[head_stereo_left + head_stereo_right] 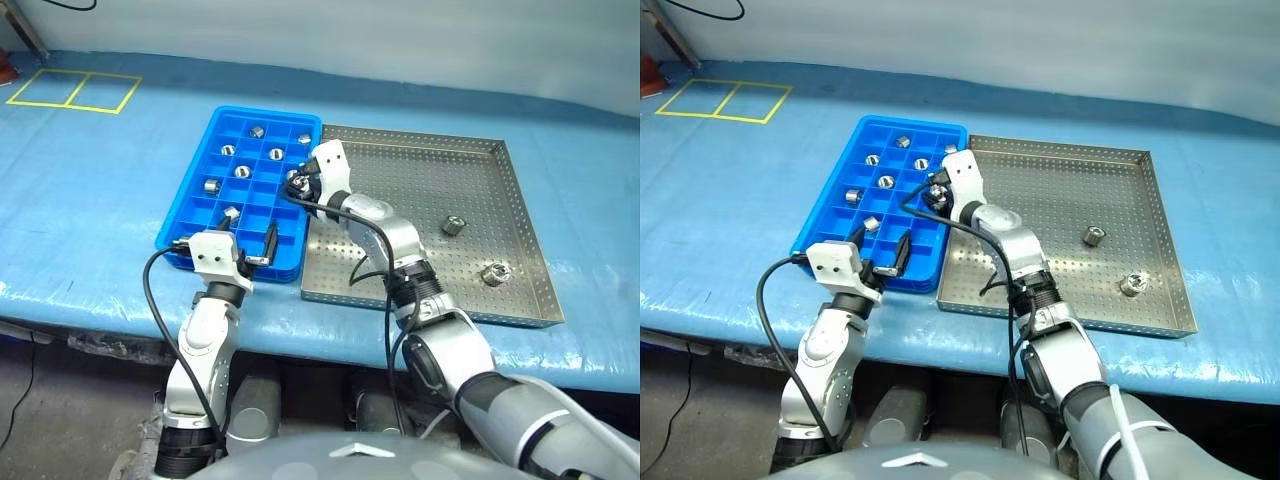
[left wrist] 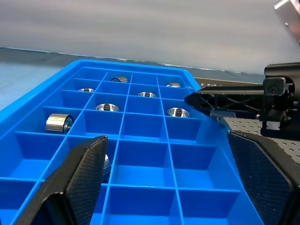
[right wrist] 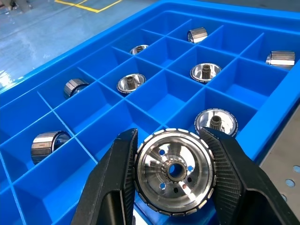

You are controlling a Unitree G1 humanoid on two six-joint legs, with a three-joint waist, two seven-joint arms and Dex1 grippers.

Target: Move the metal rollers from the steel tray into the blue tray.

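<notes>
The bright blue plastic gridded tray (image 1: pixel 200 222) serves as the landmark. At its near edge, the left gripper (image 1: pixel 228 246) is held with its two black fingers (image 2: pixel 84 173) spread wide and nothing between them. Over the tray's right-hand edge, about midway along it, the right gripper (image 3: pixel 174 180) is seen pinching one shiny silver metal roller (image 3: pixel 174 169) with a ribbed rim and hollow centre, held above a compartment beside one that already holds a roller (image 3: pixel 216 123). Further rollers are distributed singly among the compartments of the middle and far rows (image 3: pixel 205 71), some lying on their sides (image 3: pixel 47 142), the near row being left bare. Directly to the right of the blue tray, touching it or nearly so, the large square tray of grey perforated sheet steel (image 1: pixel 420 165) is laid on the blue table covering (image 1: pixel 90 180); two rollers (image 1: pixel 454 225) (image 1: pixel 493 272) are left in its right half, well apart from the blue tray.
</notes>
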